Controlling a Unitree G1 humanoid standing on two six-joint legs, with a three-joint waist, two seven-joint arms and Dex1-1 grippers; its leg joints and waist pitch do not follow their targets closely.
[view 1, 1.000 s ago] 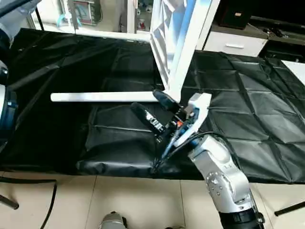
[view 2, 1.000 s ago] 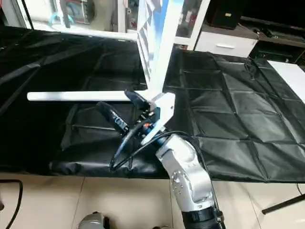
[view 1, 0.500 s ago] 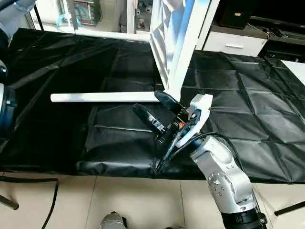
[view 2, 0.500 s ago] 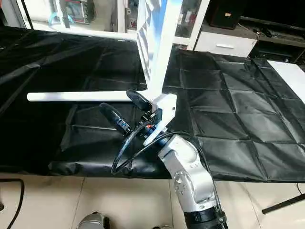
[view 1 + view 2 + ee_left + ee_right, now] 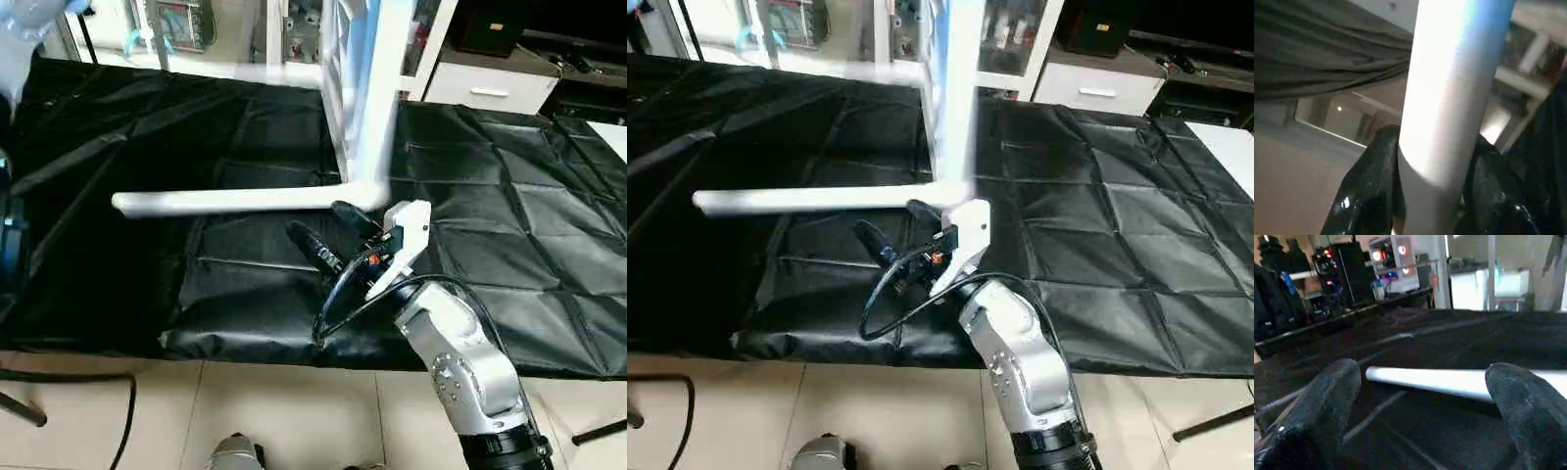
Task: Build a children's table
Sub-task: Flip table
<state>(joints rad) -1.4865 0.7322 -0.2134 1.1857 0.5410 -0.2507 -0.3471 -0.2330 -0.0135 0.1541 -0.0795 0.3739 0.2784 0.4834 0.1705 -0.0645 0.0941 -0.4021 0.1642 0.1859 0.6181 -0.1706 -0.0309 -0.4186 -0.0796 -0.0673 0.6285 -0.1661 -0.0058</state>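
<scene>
The white plastic children's table (image 5: 358,88) stands tipped on edge at twelve o'clock on the black-cloth surface (image 5: 509,235), one long tapered leg (image 5: 225,202) lying out toward nine. Left fingers (image 5: 1371,191) are clamped on a leg tube; right gripper (image 5: 328,230) hangs spread wide beside the corner. It looks light, stiff and slick, so grip the leg near its socket.

The upright tabletop (image 5: 355,88) has swung from a lean to nearly vertical, now blurred. The leg (image 5: 230,202) along the black surface (image 5: 490,206) has tilted slightly. The right claw (image 5: 328,227) has drawn back a little toward the near edge.
</scene>
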